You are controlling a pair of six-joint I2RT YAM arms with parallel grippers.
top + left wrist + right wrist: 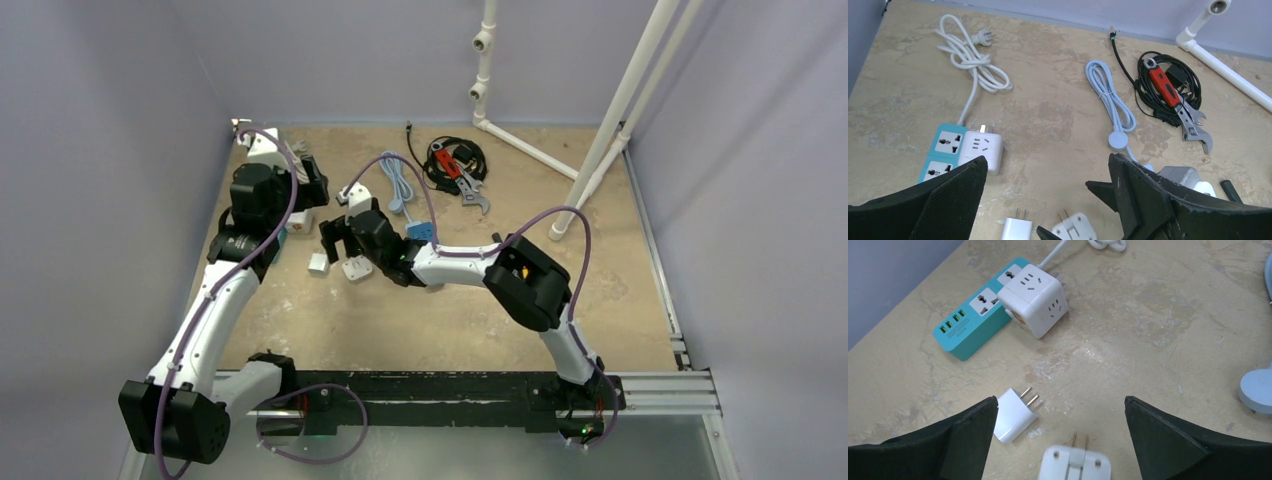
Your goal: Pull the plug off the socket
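Observation:
A teal power strip (968,325) lies on the table with a white cube adapter plug (1034,300) lying unplugged beside it; both also show in the left wrist view, strip (943,150) and cube (982,149). Two loose white plugs lie nearer: a small one (1014,415) and a wider one (1075,466), prongs pointing up the frame. My left gripper (1048,165) is open and empty, above the table to the right of the strip. My right gripper (1060,402) is open and empty, hovering over the two loose plugs. In the top view the left gripper (308,188) is over the strip and the right gripper (340,238) is beside it.
The strip's white cord (973,65) is coiled behind it. A light blue cable with a round puck (1118,140), a black cable coil (1153,107) with a red-handled wrench (1168,90) and a white pipe frame (1228,75) lie to the right. Walls close in left and back.

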